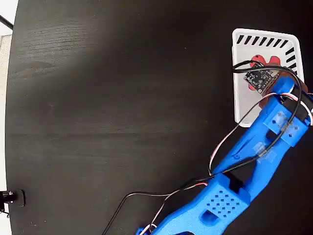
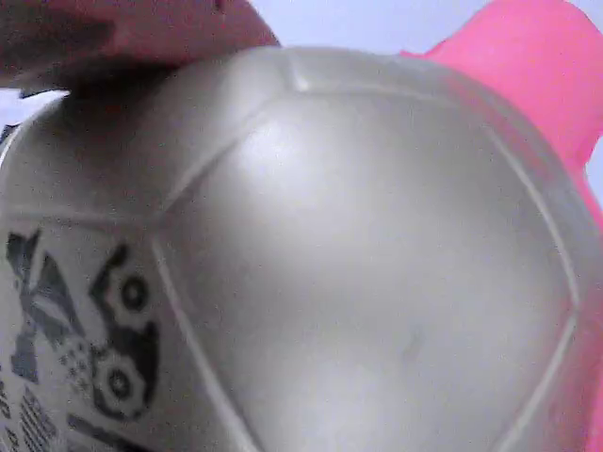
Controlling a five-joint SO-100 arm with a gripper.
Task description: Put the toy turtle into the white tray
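white tray (image 1: 240, 73) is set on desk (image 1: 122, 112) at upper right, fixed view | toy turtle (image 1: 264, 62) is seen inside tray, under arm (image 1: 254, 161)

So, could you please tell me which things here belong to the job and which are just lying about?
Job:
- toy turtle, over the tray
- white tray
- gripper

Lying about:
- black table
- small black object at the table's left edge

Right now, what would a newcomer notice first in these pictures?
In the fixed view, the blue arm reaches from the bottom edge across the black table to the white tray at the upper right. The toy turtle fills the wrist view, its pale shell and dark printed mark very close.
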